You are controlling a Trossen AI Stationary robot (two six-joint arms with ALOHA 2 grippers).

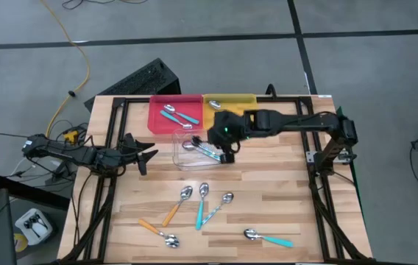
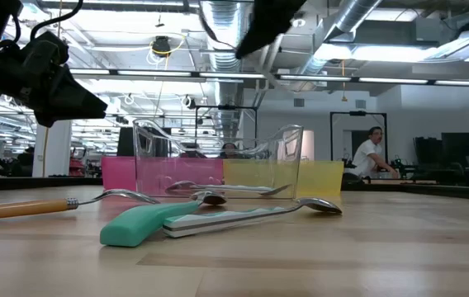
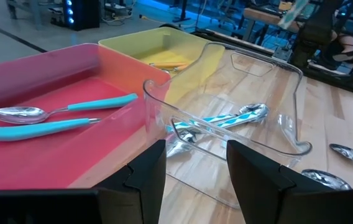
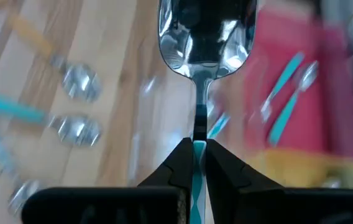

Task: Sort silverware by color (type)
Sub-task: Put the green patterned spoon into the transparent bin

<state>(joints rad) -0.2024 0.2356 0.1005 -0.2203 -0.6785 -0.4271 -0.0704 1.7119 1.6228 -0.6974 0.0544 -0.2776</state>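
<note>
While the right pincer (image 4: 199,149) hung above the clear tray (image 1: 181,157), it was clenched on the slim handle of a striped spoon (image 4: 206,37), whose shiny metal bowl pointed away from the wrist and whose handle showed teal and white bands between the fingers. Another spoon with a striped teal-and-white handle (image 3: 223,120) lay inside the clear tray, its bowl mirror-bright. Two teal-handled spoons (image 1: 177,114) rested in the red tray (image 1: 157,121), and one spoon (image 1: 214,104) lay in the yellow tray (image 1: 244,101), its handle colour hard to tell from above. On the near part of the wooden surface (image 1: 268,184) lay the unsorted pieces: an orange-handled spoon (image 1: 177,204), a teal one (image 1: 202,205), a pale striped one (image 1: 220,207), a second orange one (image 1: 158,232) and a teal one (image 1: 268,237) off to the right. The left pincer (image 1: 147,153) waited released at the left of the surface, just beside the clear tray, grasping nothing.
</note>
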